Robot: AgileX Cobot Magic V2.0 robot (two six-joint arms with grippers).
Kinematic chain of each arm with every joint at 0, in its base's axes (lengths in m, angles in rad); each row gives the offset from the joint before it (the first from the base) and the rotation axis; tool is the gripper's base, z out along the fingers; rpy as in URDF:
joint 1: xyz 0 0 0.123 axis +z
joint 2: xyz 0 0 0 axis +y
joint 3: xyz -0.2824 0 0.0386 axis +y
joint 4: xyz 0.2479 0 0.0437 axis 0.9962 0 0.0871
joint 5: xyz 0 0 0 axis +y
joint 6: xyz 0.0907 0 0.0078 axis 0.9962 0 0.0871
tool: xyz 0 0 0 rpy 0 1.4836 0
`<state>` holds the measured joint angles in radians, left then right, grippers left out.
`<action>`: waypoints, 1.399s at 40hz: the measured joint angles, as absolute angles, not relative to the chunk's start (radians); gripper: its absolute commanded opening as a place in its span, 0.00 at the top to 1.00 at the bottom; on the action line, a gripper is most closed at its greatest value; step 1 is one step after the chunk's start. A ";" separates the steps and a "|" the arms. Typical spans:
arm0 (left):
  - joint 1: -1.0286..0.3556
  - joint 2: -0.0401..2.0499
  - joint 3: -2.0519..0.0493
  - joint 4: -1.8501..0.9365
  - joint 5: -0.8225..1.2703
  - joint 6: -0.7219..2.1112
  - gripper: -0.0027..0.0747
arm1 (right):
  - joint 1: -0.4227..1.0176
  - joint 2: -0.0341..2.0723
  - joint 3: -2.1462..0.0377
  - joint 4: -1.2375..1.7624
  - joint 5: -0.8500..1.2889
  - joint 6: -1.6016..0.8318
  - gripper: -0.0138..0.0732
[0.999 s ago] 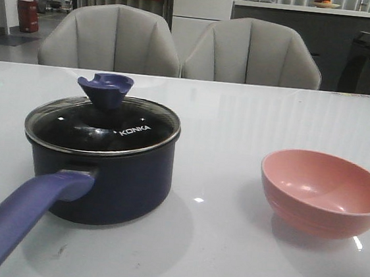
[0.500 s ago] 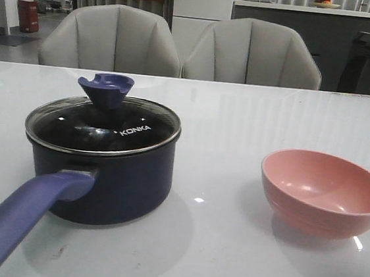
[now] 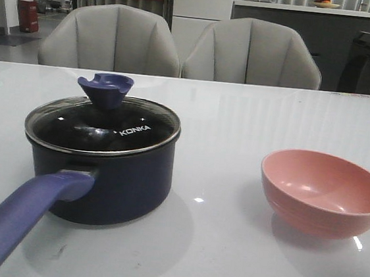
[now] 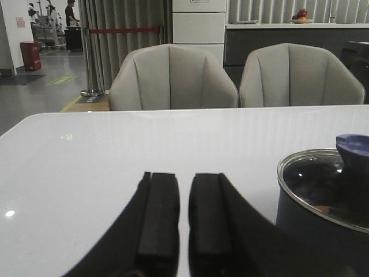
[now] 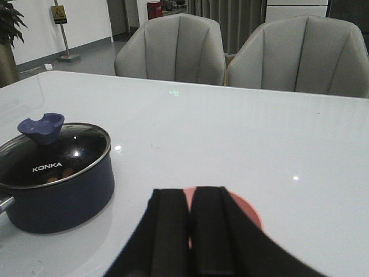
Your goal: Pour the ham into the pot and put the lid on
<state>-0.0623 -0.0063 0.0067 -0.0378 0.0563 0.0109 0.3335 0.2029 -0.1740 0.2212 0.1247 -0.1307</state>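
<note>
The dark navy pot (image 3: 120, 185) stands at the left of the table, its long purple-blue handle (image 3: 17, 220) pointing toward the front edge. The glass lid (image 3: 103, 126) with a blue knob (image 3: 105, 89) rests on the pot. Through the glass in the right wrist view, small orange ham (image 5: 68, 172) slices lie inside the pot. The pink bowl (image 3: 325, 193) at the right is empty. Neither gripper shows in the front view. My left gripper (image 4: 184, 176) hovers left of the pot (image 4: 311, 231), shut and empty. Just before the bowl (image 5: 248, 210), my right gripper (image 5: 190, 190) is shut on nothing.
Two grey chairs (image 3: 113, 38) (image 3: 252, 51) stand behind the far edge of the glossy white table (image 3: 240, 118). The pot handle reaches the table's front left edge.
</note>
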 measured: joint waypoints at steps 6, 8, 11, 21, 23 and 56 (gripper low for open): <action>-0.062 -0.006 0.007 -0.038 0.056 0.011 0.78 | 0.333 0.203 -0.174 0.221 0.125 -0.131 0.67; -0.062 -0.006 0.007 -0.038 0.056 0.011 0.78 | 0.333 0.203 -0.174 0.221 0.125 -0.131 0.67; -0.062 -0.006 0.007 -0.038 0.056 0.009 0.78 | 0.333 0.203 -0.174 0.221 0.125 -0.131 0.67; -0.062 -0.006 0.007 -0.038 0.056 0.009 0.78 | 0.333 0.203 -0.174 0.221 0.125 -0.131 0.67; -0.062 -0.006 0.007 -0.038 0.056 0.009 0.78 | 0.333 0.203 -0.174 0.221 0.125 -0.131 0.67; -0.062 -0.006 0.007 -0.038 0.056 0.009 0.78 | 0.064 0.041 -0.029 0.059 0.075 -0.096 0.67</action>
<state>-0.0620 -0.0063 0.0067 -0.0378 0.0556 0.0090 0.0640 0.0406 -0.0293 0.0595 0.0755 -0.0963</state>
